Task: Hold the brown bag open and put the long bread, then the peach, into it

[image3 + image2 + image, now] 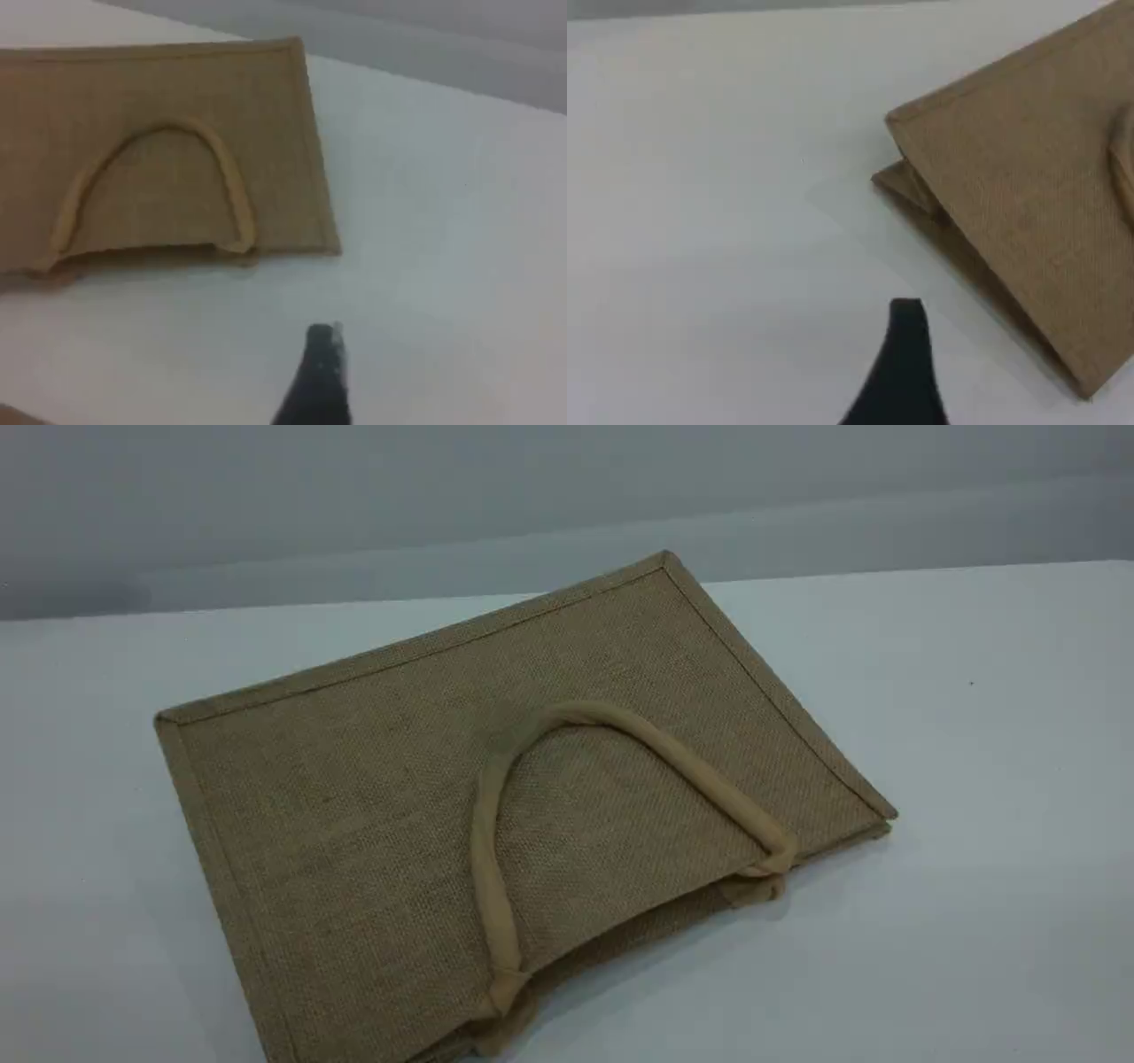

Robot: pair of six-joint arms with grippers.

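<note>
One brown bag (354,806), one handle (483,850) on top

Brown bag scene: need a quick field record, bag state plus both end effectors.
brown bag: flat on the table, mouth toward the camera, barely gaping
handle: top loop folded back onto the bag's upper side
left end effector: closed, holding nothing, clear of the bag
right end effector: closed, holding nothing, in front of the bag's mouth
long bread: likely just an edge in view; peach: not in view
</note>
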